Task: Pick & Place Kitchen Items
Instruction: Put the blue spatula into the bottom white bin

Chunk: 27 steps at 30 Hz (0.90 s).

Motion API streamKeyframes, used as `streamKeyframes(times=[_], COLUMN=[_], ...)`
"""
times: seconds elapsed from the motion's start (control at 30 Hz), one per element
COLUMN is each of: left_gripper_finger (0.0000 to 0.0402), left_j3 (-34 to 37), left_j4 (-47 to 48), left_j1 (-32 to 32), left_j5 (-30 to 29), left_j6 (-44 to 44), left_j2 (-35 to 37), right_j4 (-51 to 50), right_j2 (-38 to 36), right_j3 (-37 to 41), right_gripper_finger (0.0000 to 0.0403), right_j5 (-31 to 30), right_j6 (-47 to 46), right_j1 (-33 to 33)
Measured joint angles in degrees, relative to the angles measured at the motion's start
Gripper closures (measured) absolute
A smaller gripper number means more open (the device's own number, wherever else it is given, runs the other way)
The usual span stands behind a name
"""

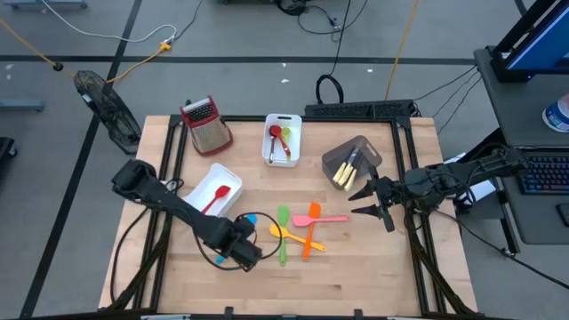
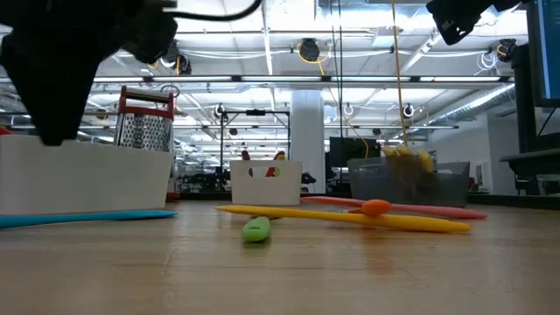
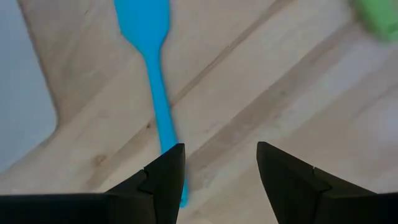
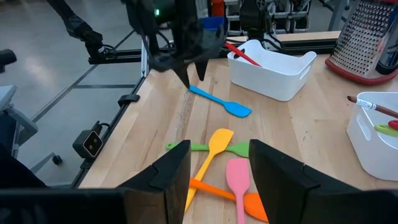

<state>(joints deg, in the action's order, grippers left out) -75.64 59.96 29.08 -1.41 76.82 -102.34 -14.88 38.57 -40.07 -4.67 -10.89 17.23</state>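
Observation:
A blue spatula (image 3: 152, 74) lies flat on the wooden table beside a white bin. My left gripper (image 3: 221, 165) points down over its handle end, open. One finger (image 3: 165, 180) stands over the handle's tip, and bare wood shows between the fingers. In the right wrist view its fingertips (image 4: 194, 78) hang just above the spatula (image 4: 221, 102). Green (image 1: 283, 233), yellow (image 1: 293, 233), orange (image 1: 308, 233) and pink (image 1: 324, 219) utensils lie crossed at the table's middle. My right gripper (image 1: 366, 200) waits open, raised at the right.
A white bin (image 1: 216, 191) holding a red spatula is next to my left arm. A second white bin (image 1: 283, 140) with red and green utensils and a grey bin (image 1: 351, 162) with cream ones stand farther back. A metal grater (image 1: 206, 124) is at the far left.

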Motion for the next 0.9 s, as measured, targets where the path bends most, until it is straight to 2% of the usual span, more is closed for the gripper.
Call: streamKeyframes(times=[0.2, 0.43, 0.6, 0.9], left_gripper_finger=[0.0199, 0.0199, 0.0199, 0.0199], left_j3=[0.02, 0.04, 0.04, 1.64], left_j4=[0.36, 0.96, 3.47, 2.35], left_j1=[-0.09, -0.13, -0.13, -0.09], left_j5=[0.44, 3.52, 3.43, 3.12], left_j6=[-0.46, -1.19, 1.79, -0.87], left_j2=[-3.95, -7.67, -7.94, -7.90], right_j4=[0.02, 0.02, 0.00, 0.02], right_j2=[-0.01, 0.00, 0.00, 0.00], right_j3=[0.00, 0.00, 0.00, 0.00], right_gripper_finger=[0.0248, 0.0248, 0.0248, 0.0248], right_j5=[0.00, 0.02, 0.01, 0.02], right_j6=[0.00, -0.51, -0.62, -0.46], right_j1=[0.00, -0.02, 0.00, -0.01])
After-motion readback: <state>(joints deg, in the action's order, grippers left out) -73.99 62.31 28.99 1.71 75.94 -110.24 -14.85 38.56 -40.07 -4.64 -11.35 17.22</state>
